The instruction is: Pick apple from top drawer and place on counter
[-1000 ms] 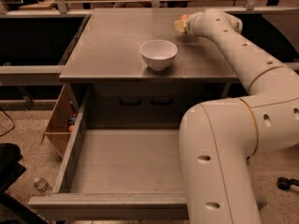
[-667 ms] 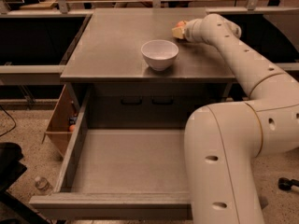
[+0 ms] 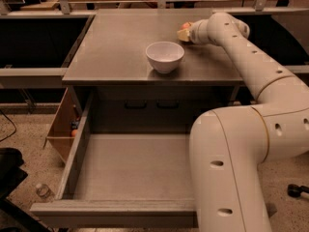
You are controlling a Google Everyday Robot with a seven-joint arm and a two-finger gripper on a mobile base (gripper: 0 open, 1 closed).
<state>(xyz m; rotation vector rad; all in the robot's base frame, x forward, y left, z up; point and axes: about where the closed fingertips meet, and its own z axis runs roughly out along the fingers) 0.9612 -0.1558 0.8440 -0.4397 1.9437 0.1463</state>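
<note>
Arm (image 3: 251,66) is edging lower over the bench (image 3: 120,47), end effector (image 3: 184,33) beside white bowl (image 3: 165,56), grip state: cannot tell. Apple (image 3: 186,26) is showing at its tip, out of top drawer (image 3: 140,168); release likely.

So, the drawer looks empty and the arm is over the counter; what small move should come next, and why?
Probably get the gripper fully open over the counter and leave the apple there. The apple shows at the gripper, behind and to the right of the white bowl, apart from it, and the top drawer holds nothing visible.
</note>
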